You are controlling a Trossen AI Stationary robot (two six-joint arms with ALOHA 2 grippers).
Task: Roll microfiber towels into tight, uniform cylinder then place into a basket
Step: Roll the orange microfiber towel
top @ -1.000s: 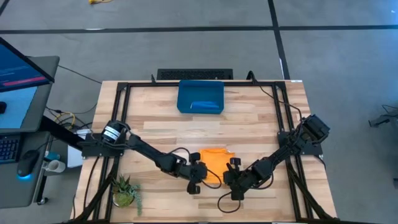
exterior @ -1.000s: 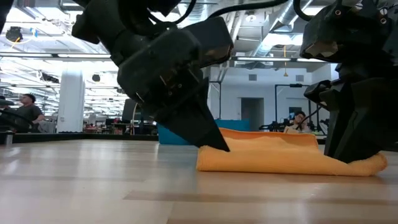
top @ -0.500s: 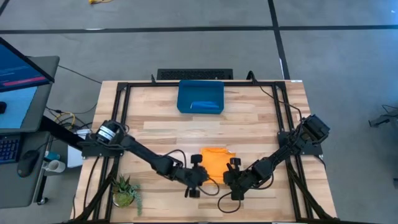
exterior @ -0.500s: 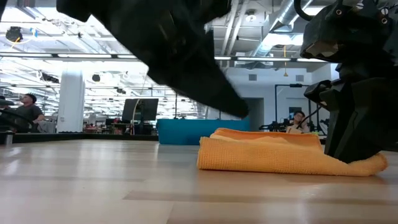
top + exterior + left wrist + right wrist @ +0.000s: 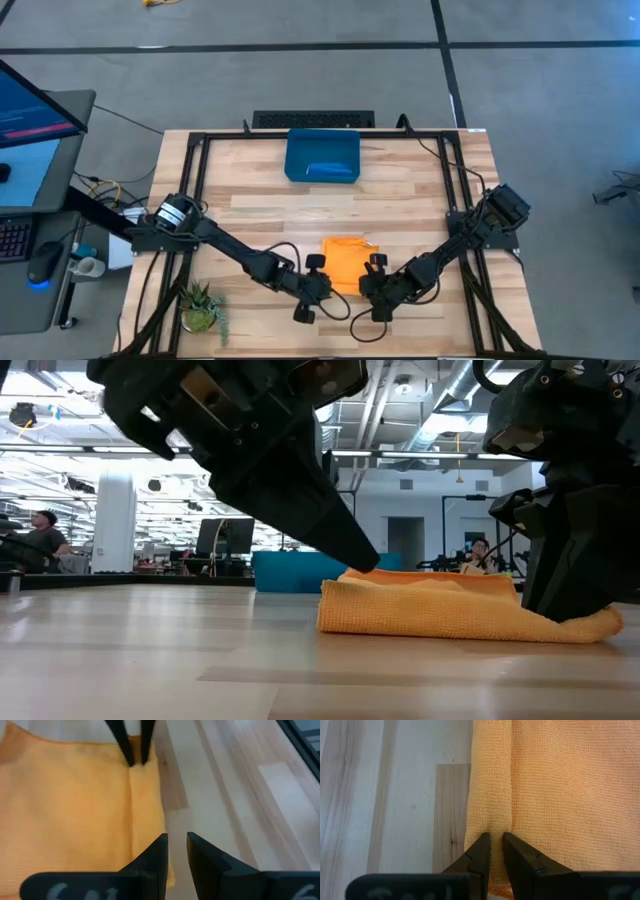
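Observation:
A yellow-orange towel [image 5: 345, 258] lies on the table near its front edge. The near edge is turned into a thick roll [image 5: 490, 785]. My right gripper [image 5: 362, 287] is shut on the roll's right end. My left gripper [image 5: 328, 288] hangs just above the roll's left end [image 5: 345, 610], touching nothing. Its fingers [image 5: 176, 851] are almost shut, and bare wood shows through the slit between them. The dark blue basket [image 5: 296, 150] stands at the far middle, with a blue roll [image 5: 331, 170] lying in it. My right gripper pinches the right end of the towel's rolled edge [image 5: 493, 822] between its two fingers. The fingers slant down from the table's right and lie along the roll. The roll and the rest of the towel lie on the table, slack.
A small potted plant [image 5: 201, 306] stands at the near left corner. A black bar [image 5: 313, 120] lies behind the basket. Black frame rails [image 5: 196, 170] run along both table sides. Bare wood lies between the towel and the basket.
My left gripper has risen from table level at the towel's left end to just above it. It has also moved a little toward the near edge, rolling about its own axis. That end of the towel stays on the table, now uncovered.

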